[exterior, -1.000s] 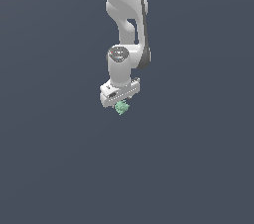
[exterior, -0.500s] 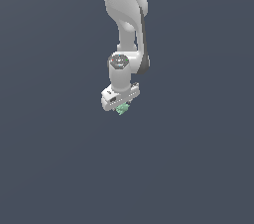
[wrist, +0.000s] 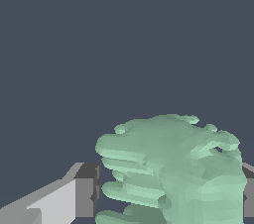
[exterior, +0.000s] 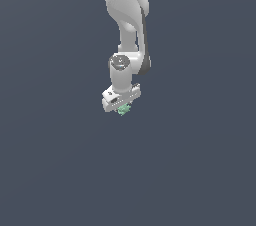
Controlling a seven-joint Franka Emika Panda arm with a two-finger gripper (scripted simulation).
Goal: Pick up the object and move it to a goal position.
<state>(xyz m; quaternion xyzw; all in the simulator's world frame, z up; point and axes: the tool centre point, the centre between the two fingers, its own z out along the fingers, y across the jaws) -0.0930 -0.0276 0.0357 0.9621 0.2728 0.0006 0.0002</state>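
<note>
The object (exterior: 124, 110) is a tiny mint-green lumpy thing, seen just under my white gripper (exterior: 122, 108) in the exterior view. In the wrist view the object (wrist: 171, 168) fills the space between my two fingers (wrist: 85, 191), which press on it from both sides. The gripper is shut on the object. The arm hangs down from the top of the exterior view, with the hand pointing down. No goal marker shows in either view.
Only a plain dark blue-grey surface (exterior: 60, 170) surrounds the arm in both views.
The arm has stayed in about the same place in the exterior view, with the object now in its grip. The hold is new.
</note>
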